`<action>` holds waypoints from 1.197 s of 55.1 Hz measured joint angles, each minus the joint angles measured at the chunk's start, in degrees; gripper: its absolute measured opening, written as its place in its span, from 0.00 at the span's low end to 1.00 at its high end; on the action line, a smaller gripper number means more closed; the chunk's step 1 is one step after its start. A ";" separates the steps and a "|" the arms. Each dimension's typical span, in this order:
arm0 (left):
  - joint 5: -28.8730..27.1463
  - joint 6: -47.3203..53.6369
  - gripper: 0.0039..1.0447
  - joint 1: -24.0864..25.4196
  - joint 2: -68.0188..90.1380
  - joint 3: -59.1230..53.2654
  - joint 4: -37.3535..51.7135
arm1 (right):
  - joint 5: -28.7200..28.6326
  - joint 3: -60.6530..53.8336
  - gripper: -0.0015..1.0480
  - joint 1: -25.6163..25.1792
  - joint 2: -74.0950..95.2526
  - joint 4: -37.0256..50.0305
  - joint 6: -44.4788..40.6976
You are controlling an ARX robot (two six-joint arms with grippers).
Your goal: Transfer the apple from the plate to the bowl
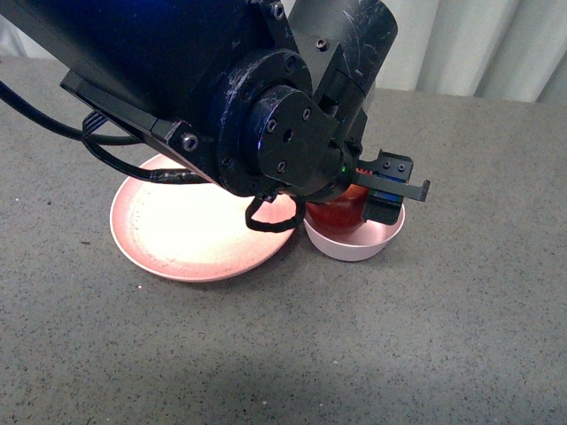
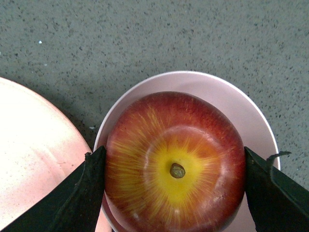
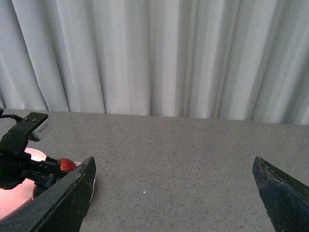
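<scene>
My left gripper (image 1: 350, 197) is opening around the dark-red apple (image 1: 338, 211) inside the small pale pink bowl (image 1: 372, 239). From the left wrist, the apple (image 2: 176, 164) shows its yellow stem hollow upward, and a black finger (image 2: 89, 186) is on each side of it, over the bowl (image 2: 231, 101). The wide salmon plate (image 1: 190, 230) lies just left of the bowl with nothing on it; its edge (image 2: 34, 159) shows in the left wrist view. My right gripper (image 3: 174, 188) is open over bare table, apart from the apple (image 3: 67, 165).
The grey speckled tabletop (image 1: 443, 336) surrounds plate and bowl. A black cable (image 1: 106, 159) from the left arm hangs over the plate's far edge. White curtains (image 3: 159, 58) stand behind the table.
</scene>
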 joint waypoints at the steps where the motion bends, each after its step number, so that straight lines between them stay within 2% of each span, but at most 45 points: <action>1: 0.02 0.15 0.70 -0.02 0.11 0.17 -0.57 | 0.00 0.00 0.91 0.00 0.00 0.00 0.00; 2: -0.02 0.26 0.70 -0.07 0.22 0.39 -1.14 | 0.00 0.00 0.91 0.00 0.00 0.00 0.00; 11: 0.37 0.31 0.93 -0.39 0.31 0.61 -1.53 | 0.00 0.00 0.91 0.00 0.00 0.00 0.00; 14: 0.44 0.15 0.96 -0.42 -0.04 0.61 -1.18 | 0.00 0.00 0.91 0.00 0.00 0.00 0.00; 22: 0.24 -0.94 0.94 -0.37 -2.86 -0.74 0.50 | 0.00 0.00 0.91 0.00 0.00 0.00 0.00; 33: -3.34 -3.28 0.94 0.24 -11.78 -7.43 6.40 | 0.00 0.00 0.91 0.00 0.00 0.00 0.00; 45: -6.49 -3.80 0.94 3.04 -26.27 -23.21 12.39 | 0.00 0.00 0.91 0.00 0.00 0.00 0.00; 60: -10.51 -4.98 0.94 8.17 -42.21 -40.30 12.87 | 0.00 0.00 0.91 0.00 0.00 0.00 0.00; 62: -13.22 -3.21 0.91 8.31 -42.49 -42.51 17.00 | 0.00 0.00 0.91 0.00 0.00 0.00 0.00; 66: -18.12 1.49 0.79 9.62 -42.01 -49.37 35.01 | -0.13 0.00 0.91 0.00 0.00 0.00 0.00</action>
